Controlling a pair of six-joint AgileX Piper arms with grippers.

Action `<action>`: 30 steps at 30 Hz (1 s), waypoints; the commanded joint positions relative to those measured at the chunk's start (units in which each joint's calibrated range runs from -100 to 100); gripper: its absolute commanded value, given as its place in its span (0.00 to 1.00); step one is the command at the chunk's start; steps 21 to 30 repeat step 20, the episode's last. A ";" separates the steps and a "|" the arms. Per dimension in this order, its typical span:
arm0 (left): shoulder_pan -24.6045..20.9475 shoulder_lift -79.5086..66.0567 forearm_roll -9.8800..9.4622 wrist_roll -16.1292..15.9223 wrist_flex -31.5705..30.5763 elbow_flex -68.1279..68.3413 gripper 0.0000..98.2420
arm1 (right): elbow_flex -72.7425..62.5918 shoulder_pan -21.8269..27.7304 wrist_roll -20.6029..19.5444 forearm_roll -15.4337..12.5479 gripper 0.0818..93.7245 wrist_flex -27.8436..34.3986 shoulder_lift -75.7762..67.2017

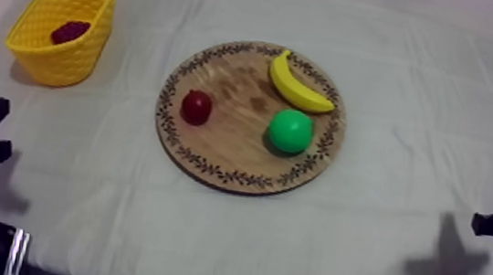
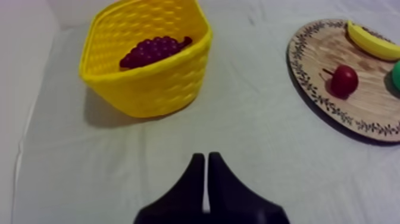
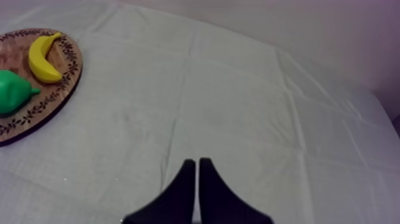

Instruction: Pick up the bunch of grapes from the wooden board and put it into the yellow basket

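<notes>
The bunch of grapes (image 2: 152, 50) lies in the yellow basket (image 2: 149, 83) at the table's (image 1: 228, 229) far left corner, narrow end toward the wooden board (image 1: 234, 119); left gripper (image 2: 206, 158) and right gripper (image 3: 196, 161) have fingers pressed together, empty.

Top camera looks down slantwise on the whole table (image 1: 393, 169), wooden board (image 1: 230, 146) central, yellow basket (image 1: 63, 58) at its ten o'clock. Left wrist camera, low, faces basket and board; right wrist, low, shares board and banana (image 3: 40, 59).
</notes>
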 commanded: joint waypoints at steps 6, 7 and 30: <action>2.03 -7.16 -0.61 2.41 -4.93 4.56 0.00 | -0.04 -0.02 0.02 -0.02 0.00 0.02 0.00; 2.09 -8.07 -1.10 3.41 -5.61 5.06 0.00 | -0.04 -0.02 0.02 -0.02 0.00 0.02 0.00; 1.25 -15.10 -2.57 12.33 -11.74 8.52 0.00 | -0.04 -0.02 0.02 -0.02 0.00 0.02 0.00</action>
